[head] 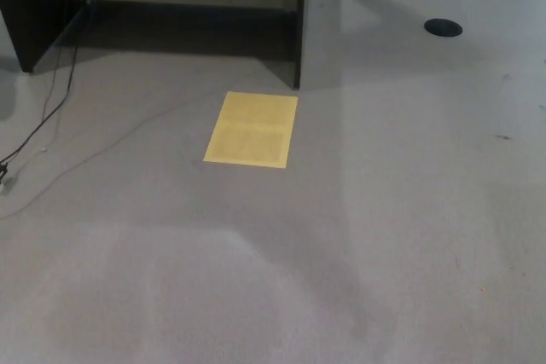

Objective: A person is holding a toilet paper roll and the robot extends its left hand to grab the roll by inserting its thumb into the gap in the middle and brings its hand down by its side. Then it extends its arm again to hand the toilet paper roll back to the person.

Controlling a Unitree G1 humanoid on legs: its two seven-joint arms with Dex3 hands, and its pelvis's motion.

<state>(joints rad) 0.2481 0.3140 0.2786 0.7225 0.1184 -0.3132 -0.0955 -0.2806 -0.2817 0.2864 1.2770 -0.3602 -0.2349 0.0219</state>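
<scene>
- Toilet paper roll: absent from the head view, as are both of the robot's hands and the person; where the roll sits, and how it lies against the fingers, cannot be told from this picture.
- Fingers: whether they are spread, pressed together or clamped on the roll cannot be told, since neither the left hand nor the right hand shows.
- On view instead: a bare stretch of grey carpeted floor [409,236], with a yellow sheet of paper [252,129] lying flat near the foot of a dark upright panel [299,23].
- Also visible: a thin black cable [53,100] trailing across the floor at picture left, and a small round dark disc [444,27] set in the floor at upper right.
- Step in hand, as a judgement: with the arm out of frame, the likeliest stage is the roll held down at the robot's side, ahead of the reach back to the person.
- Doing it well: the thumb should stay seated in the roll's core through the raise, the arm should come up smoothly, and the roll should reach the person at a steady height before the hold loosens.
</scene>
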